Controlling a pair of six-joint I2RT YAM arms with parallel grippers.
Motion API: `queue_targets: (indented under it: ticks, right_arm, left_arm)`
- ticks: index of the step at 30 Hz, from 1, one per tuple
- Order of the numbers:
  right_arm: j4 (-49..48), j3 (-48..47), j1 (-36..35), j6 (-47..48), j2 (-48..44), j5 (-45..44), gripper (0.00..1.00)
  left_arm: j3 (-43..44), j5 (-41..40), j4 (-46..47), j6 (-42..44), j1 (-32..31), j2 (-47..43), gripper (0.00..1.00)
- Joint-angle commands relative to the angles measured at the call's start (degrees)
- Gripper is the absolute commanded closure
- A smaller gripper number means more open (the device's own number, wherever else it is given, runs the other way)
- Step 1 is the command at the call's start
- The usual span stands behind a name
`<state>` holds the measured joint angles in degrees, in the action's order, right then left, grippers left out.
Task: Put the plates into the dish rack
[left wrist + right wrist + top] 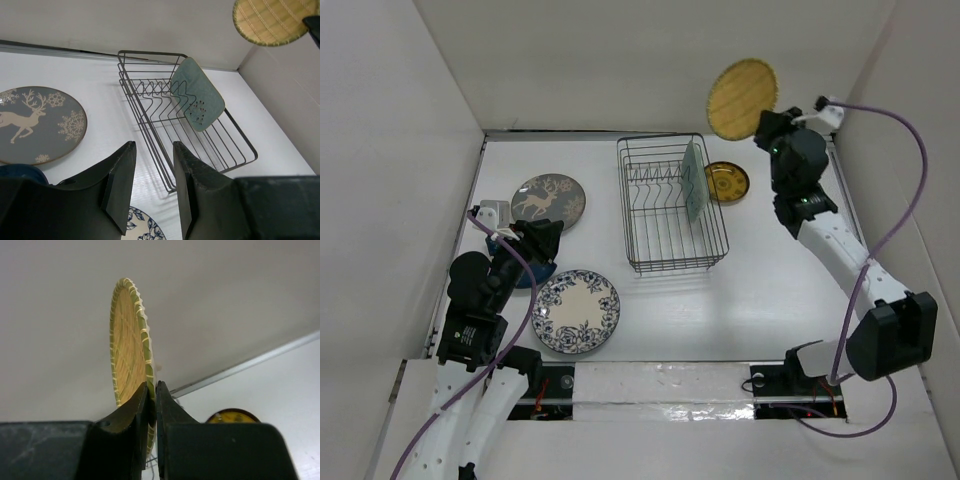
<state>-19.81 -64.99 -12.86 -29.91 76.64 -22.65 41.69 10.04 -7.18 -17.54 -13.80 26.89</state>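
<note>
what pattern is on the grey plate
Grey plate: white deer and snowflakes; left wrist view.

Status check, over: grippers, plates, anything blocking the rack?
Right gripper shut on yellow round woven plate, aloft. Left gripper open, empty. Pale green rounded-square plate upright in dark wire dish rack. Nothing blocking the rack.

White-walled lab test booth (620, 60)

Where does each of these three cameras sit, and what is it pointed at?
Top external: fixed above and behind, looking down on the table; left arm and right arm both show.
Left wrist: on the left arm, looking past its open left pincer at the dish rack.
Right wrist: on the right arm, facing the wall; the right pincer clamps the yellow plate.
Shared: all three show that yellow plate.
</note>
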Motion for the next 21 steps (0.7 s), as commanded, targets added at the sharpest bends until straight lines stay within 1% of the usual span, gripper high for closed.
queue_targets:
  ticks: [1, 2, 4, 5, 6, 9, 10, 13, 16, 21]
  right_arm:
    - [4.6, -11.2, -7.2, 18.2, 4.2, -8.9, 1.00]
    - [6.0, -13.5, -10.7, 22.2, 7.3, -11.2, 1.00]
    - [9.7, -17.8, -13.8, 26.6, 10.5, -14.3, 1.00]
    - [11.2, -22.4, -15.2, 28.6, 12.5, -16.0, 1.00]
    - [13.4, -24.5, -17.7, 32.8, 16.1, -19.8, 1.00]
    - [13.9, -30.1, -21.2, 39.5, 20.9, -26.4, 1.00]
    - [14.2, -31.1, -21.8, 40.5, 23.7, -27.8, 1.00]
    - [13.7, -33.5, -22.9, 43.9, 27.7, -30.8, 1.00]
    - [13.7, -34.1, -23.4, 44.8, 29.5, -31.4, 1.00]
    - [14.8, -33.3, -24.0, 43.4, 31.4, -31.2, 1.00]
  left_arm:
    - [1.0, -0.2, 1.8, 0.7, -0.3, 0.0, 0.67]
    - [1.1, -0.2, 1.7, 0.8, -0.3, 0.0, 0.68]
    - [1.0, -0.1, 1.7, 0.7, -0.3, 0.0, 0.68]
    - [1.0, -0.1, 1.7, 0.7, -0.3, 0.0, 0.67]
    - [1.0, -0.1, 1.7, 0.7, -0.3, 0.0, 0.68]
    - [1.0, -0.1, 1.7, 0.7, -0.3, -0.1, 0.68]
    - [1.0, -0.1, 1.7, 0.8, -0.3, -0.1, 0.68]
    - [1.0, -0.1, 1.7, 0.8, -0.3, -0.1, 0.67]
    - [1.0, -0.1, 1.7, 0.8, -0.3, -0.1, 0.67]
    - [1.1, 0.0, 1.7, 0.8, -0.3, -0.1, 0.68]
